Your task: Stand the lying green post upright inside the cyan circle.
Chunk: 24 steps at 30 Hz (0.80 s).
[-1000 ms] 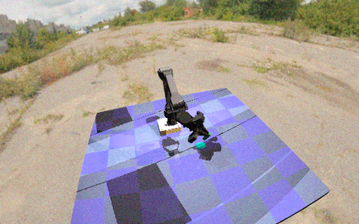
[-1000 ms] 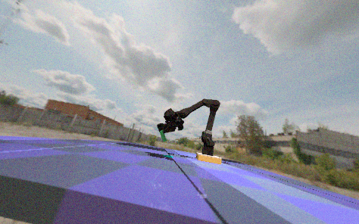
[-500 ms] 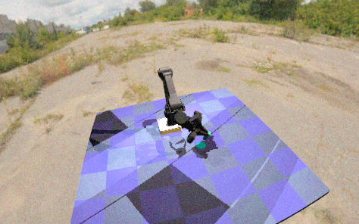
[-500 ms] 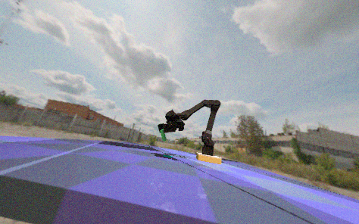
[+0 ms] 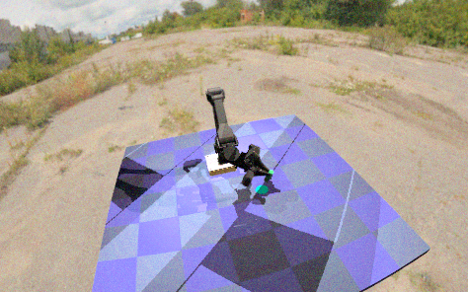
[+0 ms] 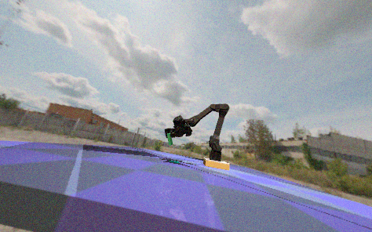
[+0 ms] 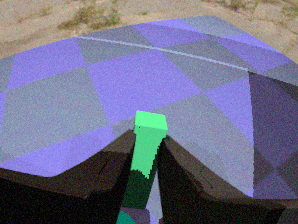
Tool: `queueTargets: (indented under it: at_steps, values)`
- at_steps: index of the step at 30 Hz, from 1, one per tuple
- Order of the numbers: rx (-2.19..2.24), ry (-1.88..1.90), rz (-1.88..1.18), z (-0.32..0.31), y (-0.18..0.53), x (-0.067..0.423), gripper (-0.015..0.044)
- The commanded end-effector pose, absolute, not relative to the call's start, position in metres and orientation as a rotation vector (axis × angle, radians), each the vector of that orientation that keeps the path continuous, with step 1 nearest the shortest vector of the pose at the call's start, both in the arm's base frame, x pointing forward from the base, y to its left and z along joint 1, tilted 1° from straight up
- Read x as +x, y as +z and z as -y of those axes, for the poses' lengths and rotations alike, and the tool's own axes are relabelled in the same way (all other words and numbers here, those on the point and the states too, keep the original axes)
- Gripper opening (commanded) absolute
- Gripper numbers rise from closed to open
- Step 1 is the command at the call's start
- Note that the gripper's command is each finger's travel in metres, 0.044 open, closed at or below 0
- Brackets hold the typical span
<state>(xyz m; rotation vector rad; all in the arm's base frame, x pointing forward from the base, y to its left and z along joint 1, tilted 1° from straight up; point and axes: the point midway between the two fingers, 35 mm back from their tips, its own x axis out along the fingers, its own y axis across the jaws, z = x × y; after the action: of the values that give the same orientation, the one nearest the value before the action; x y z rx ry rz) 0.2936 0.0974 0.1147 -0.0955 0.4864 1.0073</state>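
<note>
Exterior view has my black parallel-jaw pincer [image 6: 172, 135] clamped on the small green square-section post [image 6: 169, 139], hanging roughly upright, well above the purple-and-grey checkered mat [image 6: 144, 188]. Just right and lower, the flat cyan circle [image 6: 174, 161] looks like it's near under the post, though it's a thin sliver here. So I'm mid-carry; next is lining up and lowering straight down before letting go.

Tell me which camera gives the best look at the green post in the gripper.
The wrist view: the green post fills the middle of the frame, clamped between the dark fingers of the gripper. In the exterior view it is a small green bar hanging nearly upright above the checkered surface. From the top only its tip shows.
</note>
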Motion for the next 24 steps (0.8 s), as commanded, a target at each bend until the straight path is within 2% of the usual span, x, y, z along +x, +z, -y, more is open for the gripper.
queueTargets:
  at_steps: [1, 24]
  values:
    - [-0.085, 1.014, -0.455, -0.096, 0.117, 0.291, 0.0023]
    - [-0.058, 1.045, -0.316, -0.089, 0.122, 0.278, 0.0023]
